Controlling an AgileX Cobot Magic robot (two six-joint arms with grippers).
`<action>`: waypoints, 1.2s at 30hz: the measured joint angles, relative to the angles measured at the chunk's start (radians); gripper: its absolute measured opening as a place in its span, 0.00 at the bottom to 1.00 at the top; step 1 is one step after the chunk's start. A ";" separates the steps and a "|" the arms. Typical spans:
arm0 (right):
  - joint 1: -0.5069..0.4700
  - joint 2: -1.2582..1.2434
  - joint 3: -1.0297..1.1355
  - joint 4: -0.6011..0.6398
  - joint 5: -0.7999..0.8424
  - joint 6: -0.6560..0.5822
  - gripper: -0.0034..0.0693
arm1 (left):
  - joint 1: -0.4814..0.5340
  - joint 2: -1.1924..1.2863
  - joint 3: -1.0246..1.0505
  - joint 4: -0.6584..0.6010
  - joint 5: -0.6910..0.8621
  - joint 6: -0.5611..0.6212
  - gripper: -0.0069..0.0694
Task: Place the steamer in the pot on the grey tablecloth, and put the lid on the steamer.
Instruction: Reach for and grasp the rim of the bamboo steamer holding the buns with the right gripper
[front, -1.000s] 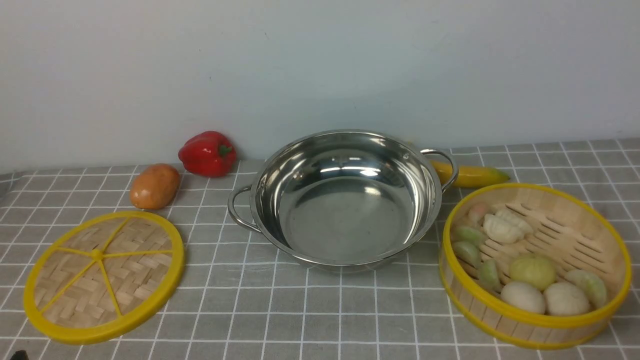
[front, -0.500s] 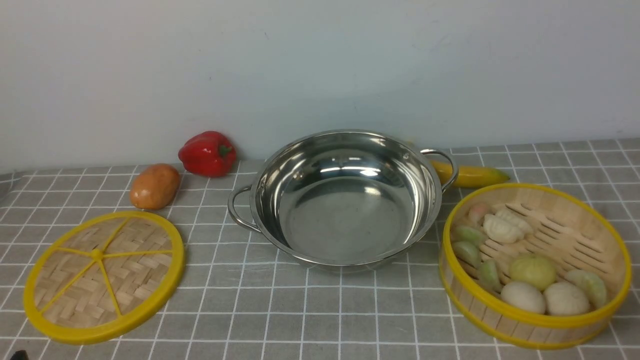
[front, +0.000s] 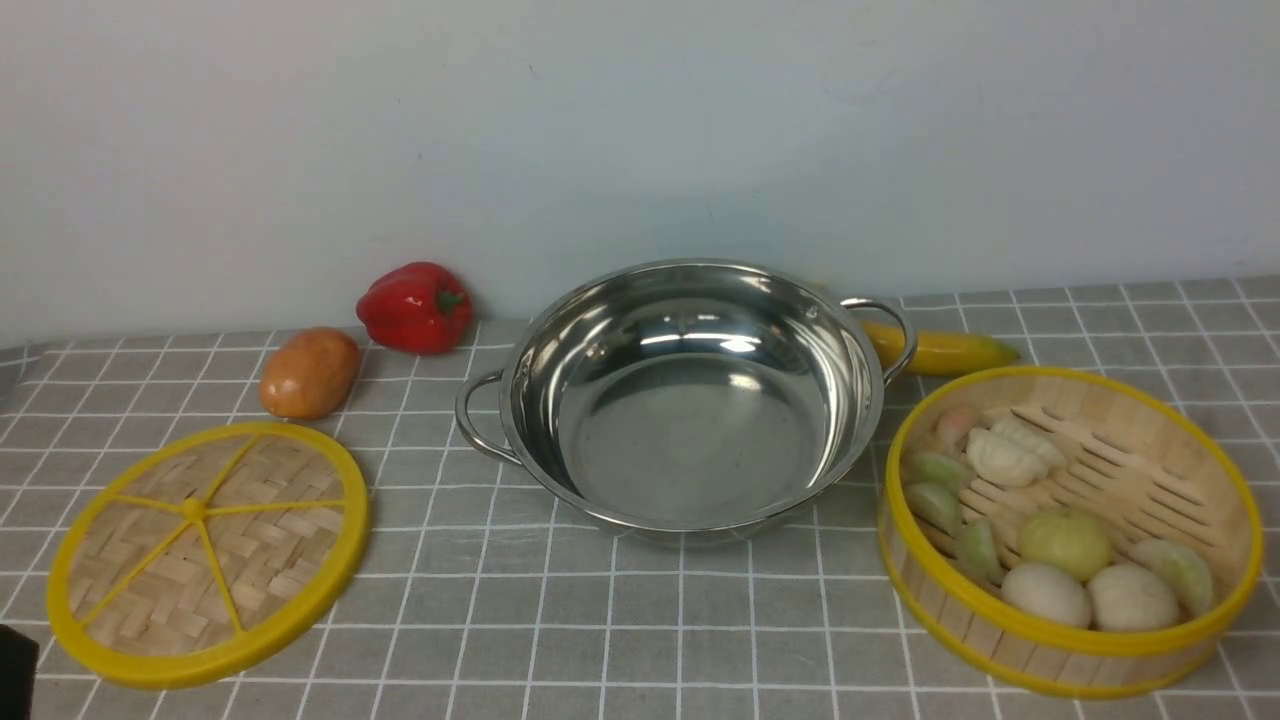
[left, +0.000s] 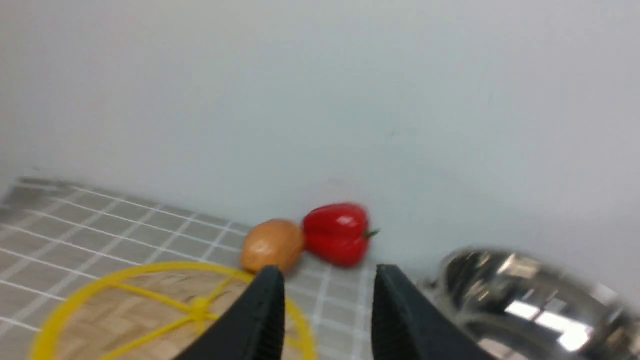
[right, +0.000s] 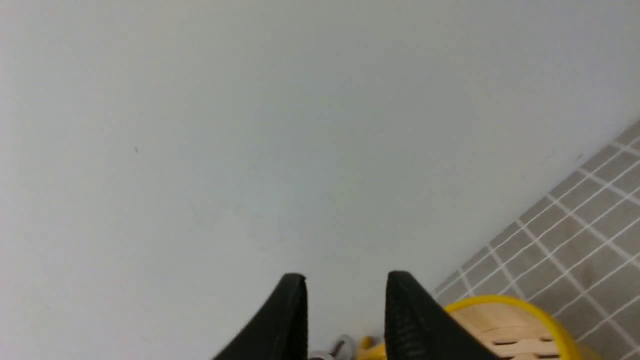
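Observation:
The pot (front: 690, 420) stands empty at the middle of the grey tablecloth (front: 680, 620). The steamer (front: 1140, 470) sits on the cloth to its right and holds several dumplings and buns. The lid (front: 205, 555) lies flat on the cloth at the left. My left gripper (left: 325, 280) is open and empty, raised on the near side of the lid (left: 150, 310). Only a dark part of the left arm (front: 15, 670) shows in the front view. My right gripper (right: 346, 280) is open and empty, near the steamer (right: 505, 320).
A potato (front: 310, 372) and a red pepper (front: 415, 307) lie behind the lid near the wall. A banana (front: 945, 350) lies behind the pot's right handle. The wall stands close behind the pot.
A dark part of my left arm has come further into the front view's lower left corner. The pot, steamer and lid have not moved.

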 joint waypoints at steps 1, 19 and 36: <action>0.000 0.000 0.000 0.020 -0.003 0.031 0.38 | 0.000 0.000 0.000 -0.081 -0.039 -0.038 0.41; 0.000 0.000 0.002 0.043 -0.392 0.165 0.38 | 0.000 0.000 0.001 -0.156 -0.343 -0.031 0.41; 0.000 0.371 -0.746 -0.439 0.265 -0.177 0.38 | 0.000 0.118 -0.459 -0.180 -0.003 0.608 0.41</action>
